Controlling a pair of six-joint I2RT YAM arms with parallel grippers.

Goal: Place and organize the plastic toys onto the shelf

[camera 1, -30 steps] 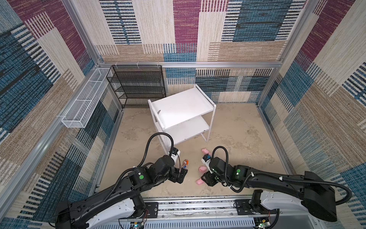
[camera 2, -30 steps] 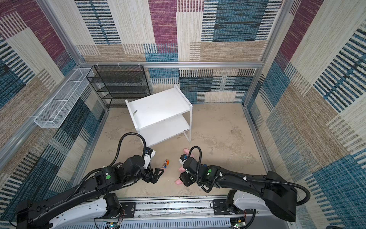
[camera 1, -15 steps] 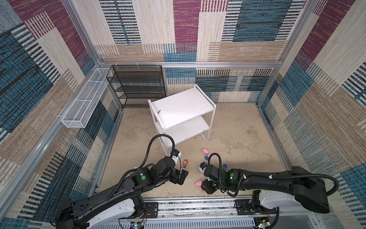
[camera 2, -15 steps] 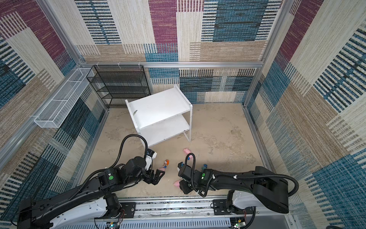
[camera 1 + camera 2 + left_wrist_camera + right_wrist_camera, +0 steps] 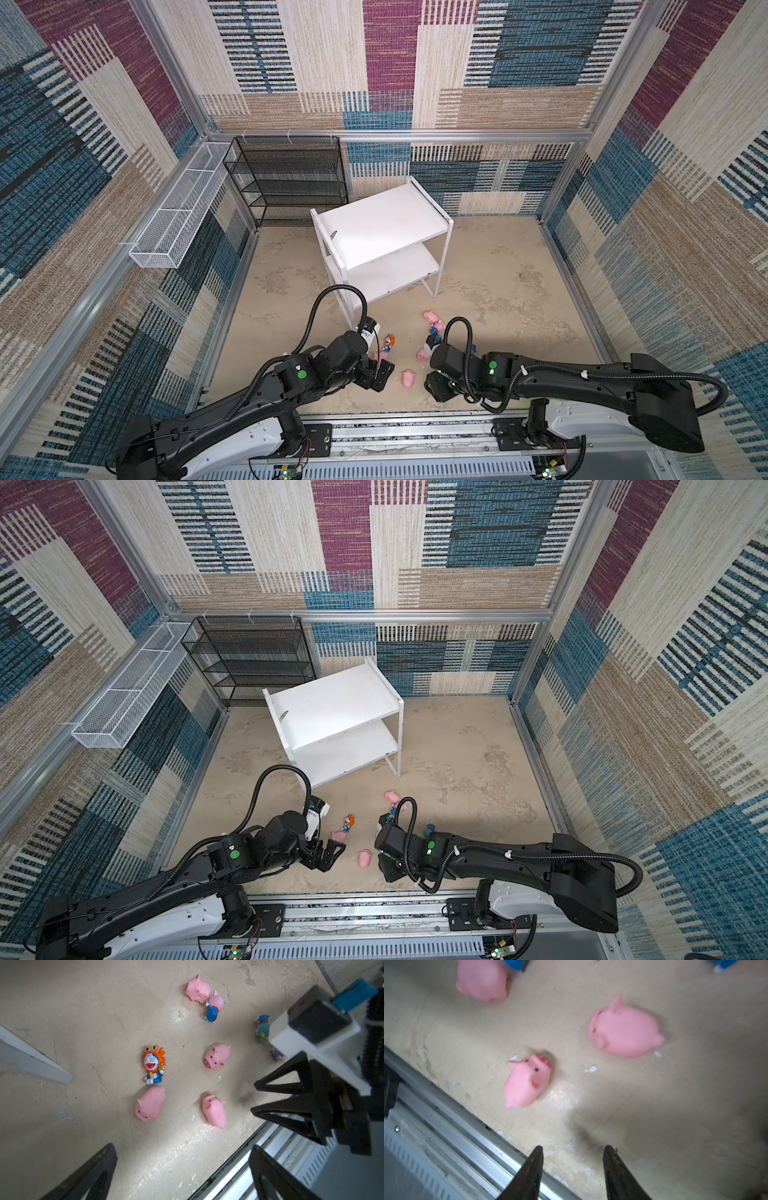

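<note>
The plastic toys lie on the beige floor in front of the white shelf (image 5: 382,232) (image 5: 332,706), whose two boards are bare. In the left wrist view I see an orange-hooded figurine (image 5: 153,1064), pink pigs (image 5: 150,1104) (image 5: 215,1110) (image 5: 217,1055) (image 5: 197,989), a pink-hooded figurine (image 5: 215,1005), a teal one (image 5: 262,1028) and a sliver of a purple one (image 5: 277,1055). My left gripper (image 5: 181,1147) (image 5: 380,374) hangs wide open beside the pigs, holding nothing. My right gripper (image 5: 574,1148) (image 5: 434,384) is partly open and empty near the front rail, a pig (image 5: 527,1082) just ahead of it.
A black wire-mesh rack (image 5: 291,178) stands at the back left, and a long white wire basket (image 5: 178,208) hangs on the left wall. The metal front rail (image 5: 446,1109) runs right by both grippers. Patterned walls enclose the floor.
My right gripper has drawn back a little toward the front rail. The left arm has hardly moved. The pig nearest the front rail has shifted a little to the left.
</note>
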